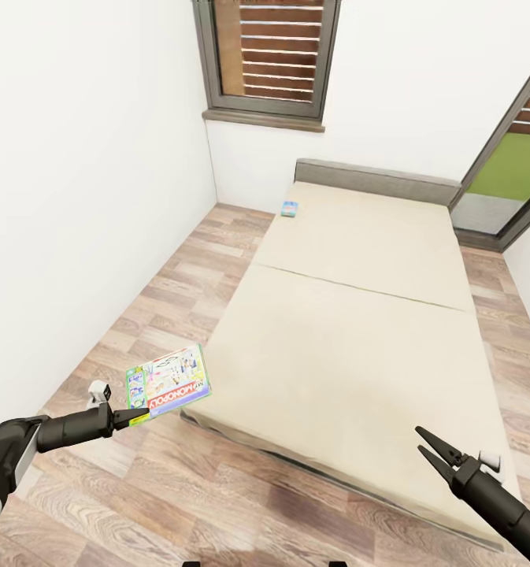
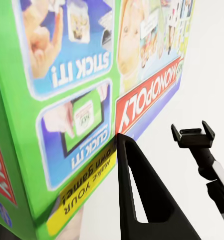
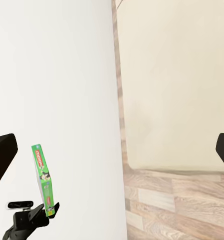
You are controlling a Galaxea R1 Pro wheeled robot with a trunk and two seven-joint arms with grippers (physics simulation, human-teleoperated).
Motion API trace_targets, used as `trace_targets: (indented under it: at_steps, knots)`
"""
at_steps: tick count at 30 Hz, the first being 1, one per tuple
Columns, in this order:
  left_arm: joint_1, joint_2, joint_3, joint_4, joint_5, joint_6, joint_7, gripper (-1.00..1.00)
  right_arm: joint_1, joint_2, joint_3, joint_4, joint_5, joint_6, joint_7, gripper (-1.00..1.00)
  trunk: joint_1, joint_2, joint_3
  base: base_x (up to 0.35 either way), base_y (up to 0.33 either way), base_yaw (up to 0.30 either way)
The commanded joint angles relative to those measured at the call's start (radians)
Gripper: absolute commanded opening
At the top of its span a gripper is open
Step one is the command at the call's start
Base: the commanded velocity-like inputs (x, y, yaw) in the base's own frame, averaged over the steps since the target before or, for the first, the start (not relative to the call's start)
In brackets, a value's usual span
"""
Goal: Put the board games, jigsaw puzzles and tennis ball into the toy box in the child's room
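Head view first: left gripper [image 1: 138, 415] pinches the near edge of the Monopoly box [image 1: 168, 380], and the box sticks up and away from its fingers, held in the air over the wood floor [image 1: 178, 276], just beside the near corner of the bed [image 1: 359, 315]. Far past that gripper, near the head end of the bed, the small blue game box [image 1: 290, 208] lies on the beige mattress close to the edge. The right gripper [image 1: 428, 447] hangs over the near end of the bed with its two fingers spread wide and nothing between them. A window [image 1: 268, 55] sits in the white wall behind the bed. Next, the left wrist view: the Monopoly box [image 2: 87, 100] is right up against the gripper, and one black finger [image 2: 141, 200] presses on its yellow edge strip; the second finger is hidden, but the box is clamped tight. White wall lies past the box. Last, the right wrist view: two dark fingertips [image 3: 2, 155] stand well apart at the picture's sides, so this gripper is spread wide. Far ahead of it the left gripper [image 3: 49, 210] grips the Monopoly box [image 3: 43, 177], seen edge-on and upright, with the bed [image 3: 176, 90] and floor [image 3: 176, 205] off to one side.
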Motion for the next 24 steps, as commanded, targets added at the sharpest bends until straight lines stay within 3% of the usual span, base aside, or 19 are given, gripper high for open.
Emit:
trace_targets:
  at_steps: [1, 10, 24]
  knots:
    - [0.000, 0.001, 0.000, 0.000, -0.002, 0.008, -0.006, -1.00, 0.000, 0.000, -0.002, -0.001, -0.005, 0.007, -0.001, 1.00, 0.001, -0.001, 0.000, 0.000, 0.000, 0.000]
    - [0.000, 0.001, 0.000, 0.000, -0.001, 0.011, -0.006, -1.00, 0.000, 0.001, -0.030, -0.002, -0.005, 0.008, 0.002, 1.00, 0.001, -0.001, 0.015, 0.000, 0.000, 0.000]
    - [-0.002, 0.007, -0.001, -0.003, -0.004, 0.051, -0.006, -1.00, 0.000, 0.000, -0.034, -0.005, -0.005, 0.008, 0.006, 1.00, 0.001, -0.001, 0.039, 0.000, 0.000, 0.000]
